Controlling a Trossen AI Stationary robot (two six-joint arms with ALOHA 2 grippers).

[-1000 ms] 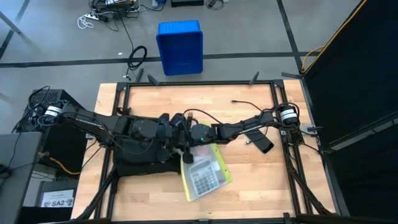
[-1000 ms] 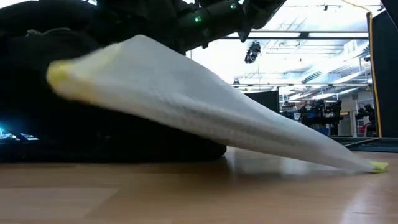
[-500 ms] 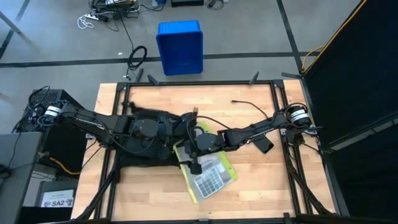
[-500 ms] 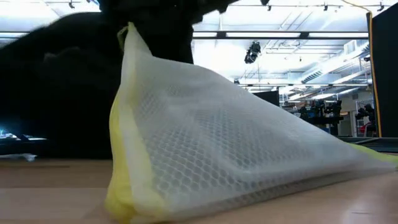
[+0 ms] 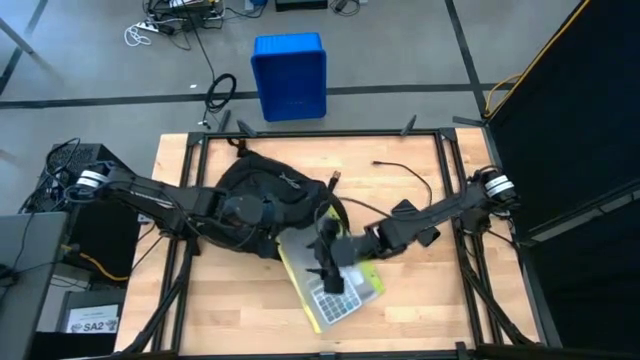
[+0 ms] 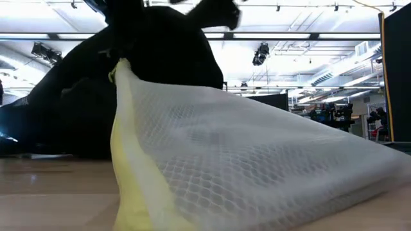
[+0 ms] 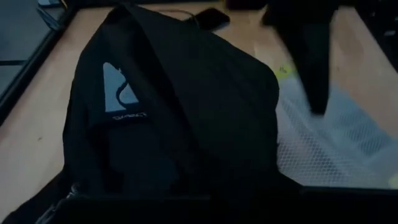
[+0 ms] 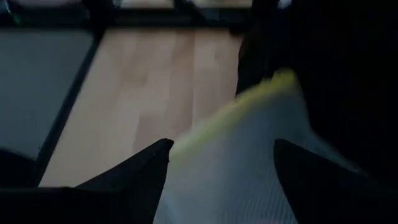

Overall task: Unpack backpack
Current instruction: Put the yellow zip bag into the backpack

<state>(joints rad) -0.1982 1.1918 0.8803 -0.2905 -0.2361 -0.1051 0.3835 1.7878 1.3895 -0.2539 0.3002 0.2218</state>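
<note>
The large black soft fabric backpack (image 5: 262, 205) lies bunched on the light wooden table (image 5: 400, 300), at about 10 o'clock from the table centre. The left gripper (image 5: 252, 212) rests on the backpack with its fingers closed; what they pinch, if anything, cannot be told. A translucent white mesh pouch with yellow edging (image 5: 332, 280), containing a grey calculator (image 5: 336, 295), slants up off the table at 6 o'clock from centre, its upper corner touching the backpack. The right gripper (image 5: 328, 268) sits over the pouch with its fingers spread apart; in the right wrist view the two fingers (image 8: 134, 174) straddle the pouch's yellow edge. A small black flat rectangular object (image 5: 415, 222) lies at 3 o'clock. A blue plastic bin (image 5: 289, 76) stands on the floor beyond the table at 12 o'clock.
</note>
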